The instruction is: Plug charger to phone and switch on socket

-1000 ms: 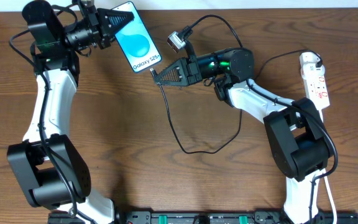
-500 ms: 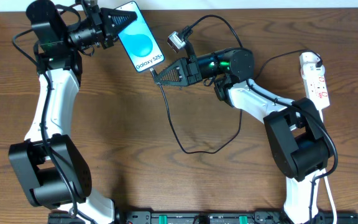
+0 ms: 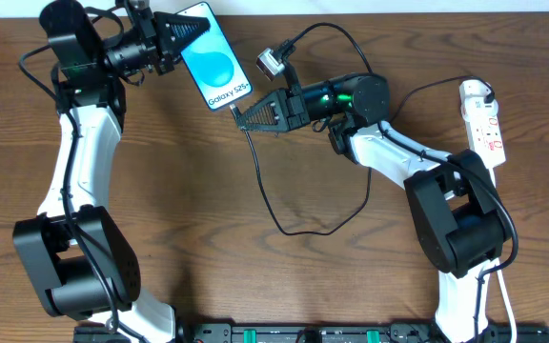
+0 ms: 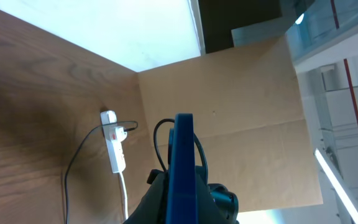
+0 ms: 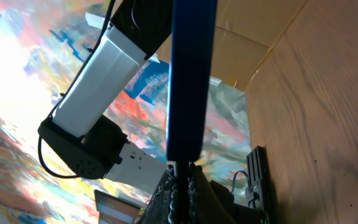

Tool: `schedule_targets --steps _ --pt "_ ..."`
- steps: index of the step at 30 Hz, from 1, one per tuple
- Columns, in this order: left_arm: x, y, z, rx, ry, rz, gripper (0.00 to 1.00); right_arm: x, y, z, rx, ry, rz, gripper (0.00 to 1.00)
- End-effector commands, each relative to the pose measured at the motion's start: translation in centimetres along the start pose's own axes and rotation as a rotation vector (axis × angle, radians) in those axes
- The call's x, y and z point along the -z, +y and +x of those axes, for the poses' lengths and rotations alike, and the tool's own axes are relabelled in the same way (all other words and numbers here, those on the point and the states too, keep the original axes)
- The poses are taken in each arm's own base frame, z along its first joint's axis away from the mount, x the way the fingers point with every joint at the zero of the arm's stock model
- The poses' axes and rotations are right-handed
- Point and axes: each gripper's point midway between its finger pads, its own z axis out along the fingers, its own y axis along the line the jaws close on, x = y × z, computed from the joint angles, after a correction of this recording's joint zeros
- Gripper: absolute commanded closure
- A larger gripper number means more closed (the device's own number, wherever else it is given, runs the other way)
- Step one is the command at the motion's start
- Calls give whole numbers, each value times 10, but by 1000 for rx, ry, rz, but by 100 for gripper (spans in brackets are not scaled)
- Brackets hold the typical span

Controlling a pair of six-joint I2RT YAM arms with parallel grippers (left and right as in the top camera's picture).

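Left hand (image 3: 196, 29) gripped black-framed blue-screen phone (image 3: 213, 65), nudged it toward 3 o'clock, then froze. Right hand (image 3: 237, 116) pinched thin black charger cable (image 3: 258, 176) tip at phone's port; likely seating.

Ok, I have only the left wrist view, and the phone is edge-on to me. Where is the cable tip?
Observer: From overhead, the right gripper holds the tip of the cable right at the end of the phone with the "Galaxy S25+" text.
Operator: Is it fully in?
Observer: I cannot tell; in the right wrist view the fingers hide the joint.
Operator: Which end does my gripper hold?
Observer: The left gripper clamps the opposite end, with the screen facing the overhead camera.
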Motion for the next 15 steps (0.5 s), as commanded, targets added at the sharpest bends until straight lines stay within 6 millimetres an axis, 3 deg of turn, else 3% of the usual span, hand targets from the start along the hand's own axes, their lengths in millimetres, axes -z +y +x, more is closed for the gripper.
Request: schedule_targets --steps 1,15 --pt "7 -15 -1 -24 -2 11 93 1 -4 -1 2 -7 0 99" --pt "5 -17 4 -47 23 19 93 0 -4 -1 13 -5 0 99"
